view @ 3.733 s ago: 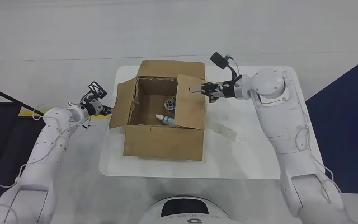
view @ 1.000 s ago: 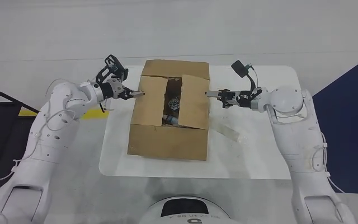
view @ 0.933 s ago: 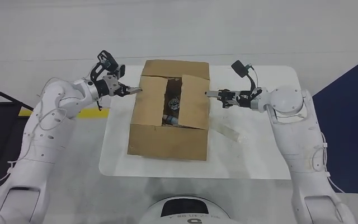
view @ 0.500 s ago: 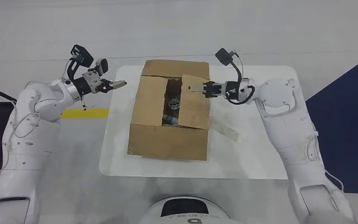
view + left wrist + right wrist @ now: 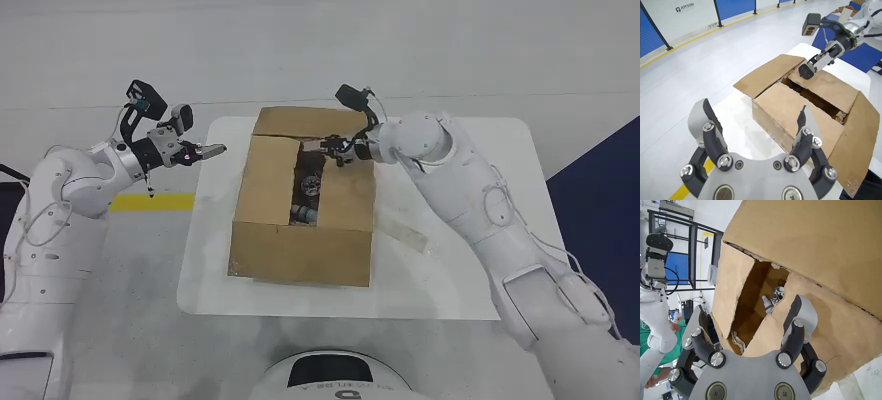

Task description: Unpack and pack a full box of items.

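The cardboard box [image 5: 300, 240] stands mid-table with its two side flaps folded inward and a narrow gap between them. Through the gap a white bottle [image 5: 766, 304] and a round metal part [image 5: 777, 294] lie inside [image 5: 305, 192]. My right gripper [image 5: 323, 147] is open over the box's far end, one finger lying flat on the right flap [image 5: 819, 317], that flap's torn corner between its fingers [image 5: 749, 311]. My left gripper [image 5: 212, 150] hangs open with nothing in it, off the table's left edge, clear of the box [image 5: 755, 113]. From there the right gripper [image 5: 806, 71] shows pressing on the flap.
A clear plastic packet [image 5: 402, 236] lies on the white table [image 5: 450, 290] just right of the box. The near end flap [image 5: 861, 132] sticks outward. Bare table lies in front of and to the right of the box.
The side flaps, up at first, have been folded in. In the last half second the right gripper moved left over the box and pressed its flap flat; the left arm, withdrawn earlier, stayed still.
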Robot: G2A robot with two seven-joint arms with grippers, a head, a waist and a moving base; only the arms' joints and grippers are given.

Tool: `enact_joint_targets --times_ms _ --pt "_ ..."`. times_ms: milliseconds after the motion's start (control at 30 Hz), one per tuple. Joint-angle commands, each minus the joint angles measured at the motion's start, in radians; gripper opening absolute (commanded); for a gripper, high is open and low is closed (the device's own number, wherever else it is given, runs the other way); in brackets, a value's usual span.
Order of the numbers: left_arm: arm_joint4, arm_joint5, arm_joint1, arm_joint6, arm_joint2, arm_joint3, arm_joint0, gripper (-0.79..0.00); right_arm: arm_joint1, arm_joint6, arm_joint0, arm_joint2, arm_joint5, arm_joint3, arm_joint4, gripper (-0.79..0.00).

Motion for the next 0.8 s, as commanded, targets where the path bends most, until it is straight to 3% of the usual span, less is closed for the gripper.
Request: enact_joint_targets --times_ms 0,367,433,567,767 --pt "0.0 0.0 0.0 0.0 0.0 0.0 0.0 0.0 0.006 0.007 -0.017 0.025 -0.058 -0.027 0.027 0.0" --pt "0.0 0.0 0.0 0.0 0.0 0.0 0.0 0.0 0.016 0.019 -0.04 0.053 -0.096 -0.056 0.045 0.0" --pt "0.0 0.0 0.0 0.0 0.0 0.0 0.0 0.0 0.024 -0.053 -0.075 0.127 -0.146 -0.038 0.14 0.0" --pt "0.0 0.0 0.0 0.0 0.0 0.0 0.0 0.0 0.066 -0.106 -0.201 0.341 -0.384 -0.018 0.329 0.0" --pt "0.0 0.0 0.0 0.0 0.0 0.0 0.0 0.0 0.095 -0.204 -0.289 0.47 -0.404 0.036 0.347 0.0"
